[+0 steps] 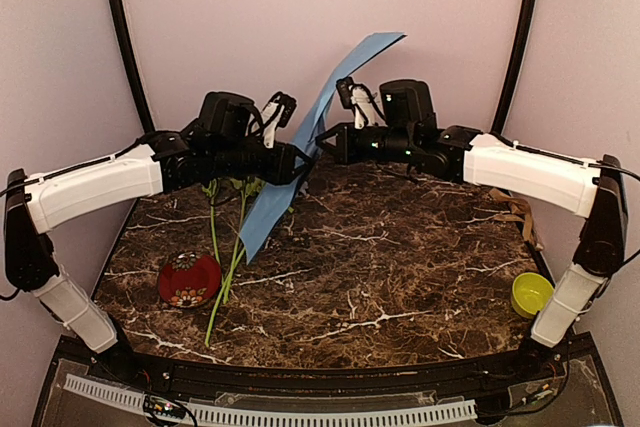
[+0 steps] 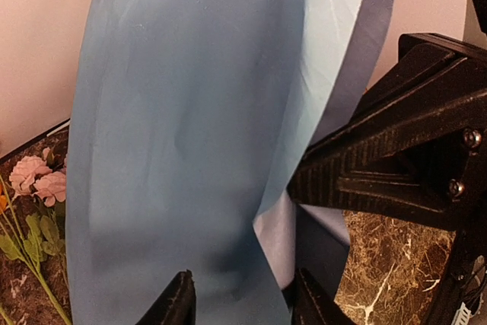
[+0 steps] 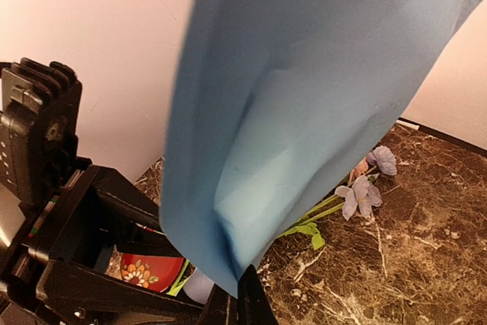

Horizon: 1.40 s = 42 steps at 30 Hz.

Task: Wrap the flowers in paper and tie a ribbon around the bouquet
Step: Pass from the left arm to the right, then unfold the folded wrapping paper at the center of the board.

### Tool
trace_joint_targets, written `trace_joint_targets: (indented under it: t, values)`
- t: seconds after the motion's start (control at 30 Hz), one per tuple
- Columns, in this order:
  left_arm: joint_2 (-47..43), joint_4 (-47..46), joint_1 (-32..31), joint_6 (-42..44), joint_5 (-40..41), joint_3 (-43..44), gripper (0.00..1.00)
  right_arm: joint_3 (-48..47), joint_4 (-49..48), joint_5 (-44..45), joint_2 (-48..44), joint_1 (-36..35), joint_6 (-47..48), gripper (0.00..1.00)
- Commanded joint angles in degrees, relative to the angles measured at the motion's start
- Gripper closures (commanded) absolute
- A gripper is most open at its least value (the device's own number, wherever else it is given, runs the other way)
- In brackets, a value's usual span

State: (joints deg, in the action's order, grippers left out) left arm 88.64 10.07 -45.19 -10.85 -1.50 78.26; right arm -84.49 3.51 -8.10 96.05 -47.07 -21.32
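Right hand (image 3: 240, 298) pinching paper (image 2: 175, 150); left hand (image 2: 243, 302) half-wide, paper between fingers. Flowers (image 1: 235, 247) on tabletop (image 1: 400, 277), heads mostly hidden behind paper.

The paper (image 1: 268, 209) is matt and smooth, the table (image 1: 400, 267) glossy marble-patterned.

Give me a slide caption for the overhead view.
Right hand pinches the light-blue paper aloft, left hand open beside it, flowers lying on the marble table.
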Motion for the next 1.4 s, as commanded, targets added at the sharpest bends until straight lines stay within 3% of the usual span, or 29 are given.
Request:
trace_joint_targets:
  t: [0.0,0.13,0.17,0.27,0.47,0.6,0.73,0.8,0.87,1.03,1.37]
  values:
    - [1.29,0.06,-0.16,2.1,-1.47,-0.59,0.57,-1.11,-0.92,-2.72,-1.54,0.09,0.72,1.0]
    - [2.8,-0.45,-0.16,1.36,-3.5,-0.47,0.6,-1.09,-0.51,-2.94,-1.74,0.09,1.23,1.0]
    - [3.07,-0.62,-0.16,1.05,-3.59,-0.38,0.65,-1.08,-0.37,-2.88,-1.79,0.1,1.4,1.0]
    - [3.36,-0.32,-0.16,0.61,-3.61,0.11,0.99,-1.03,0.19,-2.51,-2.03,0.19,1.66,1.0]
    - [1.74,-0.74,-0.16,-0.91,-5.0,-0.29,1.0,3.0,0.53,-0.08,-4.17,2.47,-0.91,1.0]
    - [2.49,-0.31,-0.16,-1.97,-5.41,0.35,1.0,6.18,0.26,1.04,-4.3,3.73,-1.77,0.91]
    - [4.18,-0.26,-0.16,-3.25,-6.97,1.44,1.0,8.28,0.42,0.85,-4.31,5.01,-3.16,0.9]
    - [4.5,-0.39,-0.16,-3.78,-8.0,1.74,1.0,9.32,0.36,0.8,-4.29,5.71,-3.73,0.92]
    - [4.39,-0.1,0.03,-3.79,-8.85,2.16,1.0,10.23,0.82,2.14,-4.29,6.52,-4.53,1.0]
    - [0.82,1.21,5.26,-6.88,-12.06,1.2,1.0,14.96,3.51,4.75,-10.42,12.46,-7.7,1.0]
    - [-0.65,6.64,15.6,-6.48,-15.06,0.72,1.0,22.99,12.15,-3.51,-19.6,26.3,-7.34,1.0]
